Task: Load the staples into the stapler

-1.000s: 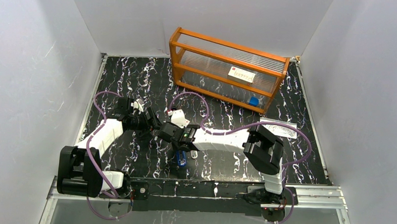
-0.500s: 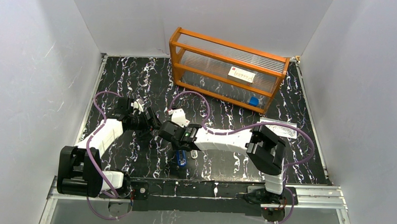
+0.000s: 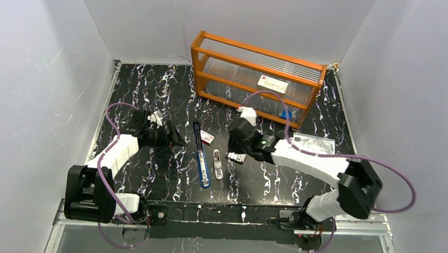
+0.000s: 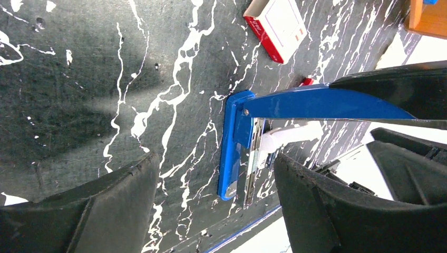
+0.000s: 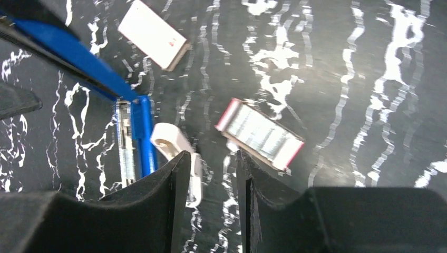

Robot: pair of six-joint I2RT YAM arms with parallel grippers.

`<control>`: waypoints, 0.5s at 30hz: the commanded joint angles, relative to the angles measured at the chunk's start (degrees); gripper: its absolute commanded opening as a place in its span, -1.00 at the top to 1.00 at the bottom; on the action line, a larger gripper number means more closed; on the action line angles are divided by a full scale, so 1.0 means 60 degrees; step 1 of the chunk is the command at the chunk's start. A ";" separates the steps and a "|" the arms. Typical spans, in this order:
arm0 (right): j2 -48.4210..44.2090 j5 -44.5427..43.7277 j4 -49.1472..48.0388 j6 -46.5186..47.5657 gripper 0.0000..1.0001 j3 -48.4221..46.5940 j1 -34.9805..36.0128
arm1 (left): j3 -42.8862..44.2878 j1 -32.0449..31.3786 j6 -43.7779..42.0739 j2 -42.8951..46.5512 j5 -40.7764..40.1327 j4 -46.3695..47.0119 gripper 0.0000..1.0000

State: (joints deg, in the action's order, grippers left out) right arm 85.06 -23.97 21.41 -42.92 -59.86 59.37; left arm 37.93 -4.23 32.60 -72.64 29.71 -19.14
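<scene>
Both end effectors hold nothing: the left end effector (image 4: 215, 163) has its fingers spread wide just left of the stapler (image 3: 202, 165), which lies swung open on the desk (image 3: 154, 95) with its metal channel bared, while the right end effector (image 5: 212, 158) hovers with its fingers only narrowly parted. The staples (image 5: 259, 134) lie just beyond the right fingers, seemingly in a red-edged tray, near a white rounded object (image 5: 176, 147). A red-and-white box (image 3: 207, 138) rests beside the stapler's far half.
</scene>
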 commanded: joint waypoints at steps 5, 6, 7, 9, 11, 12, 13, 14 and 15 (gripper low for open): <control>-0.3095 0.0661 0.0170 -0.0787 -0.15 0.2327 -0.1277 | -0.0326 0.0046 0.0309 0.0542 0.0960 0.0556 -0.53; -0.3302 0.0738 0.0283 -0.0911 -0.21 0.2512 -0.1395 | -0.0385 0.0046 0.0406 0.0658 0.1016 0.0617 -0.53; -0.3482 0.0846 0.0381 -0.0998 -0.24 0.2658 -0.1531 | -0.0427 0.0046 0.0510 0.0790 0.1038 0.0654 -0.53; -0.3623 0.1213 0.0452 -0.1035 -0.28 0.2895 -0.1801 | -0.0500 0.0032 0.0681 0.1050 0.1064 0.0695 -0.53; -0.3342 0.1859 0.0571 -0.1049 -0.29 0.2993 -0.2279 | -0.0549 0.0031 0.0862 0.1279 0.1158 0.0699 -0.53; -0.3027 0.2253 0.0688 -0.1037 -0.28 0.2921 -0.2531 | -0.0565 0.0031 0.0958 0.1382 0.1193 0.0699 -0.53; -0.2701 0.2543 0.0827 -0.0998 -0.23 0.2792 -0.2658 | -0.0576 0.0018 0.1062 0.1472 0.1303 0.0686 -0.53; -0.2358 0.2727 0.0909 -0.0932 -0.16 0.2589 -0.2678 | -0.0590 0.0006 0.1168 0.1560 0.1378 0.0690 -0.53; -0.2077 0.2858 0.0908 -0.0871 -0.11 0.2415 -0.2687 | -0.0620 -0.0018 0.1253 0.1679 0.1402 0.0694 -0.53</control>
State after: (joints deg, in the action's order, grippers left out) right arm 67.07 -13.65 24.82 -48.01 -42.39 44.86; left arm 35.07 -4.23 37.36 -65.69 34.96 -15.62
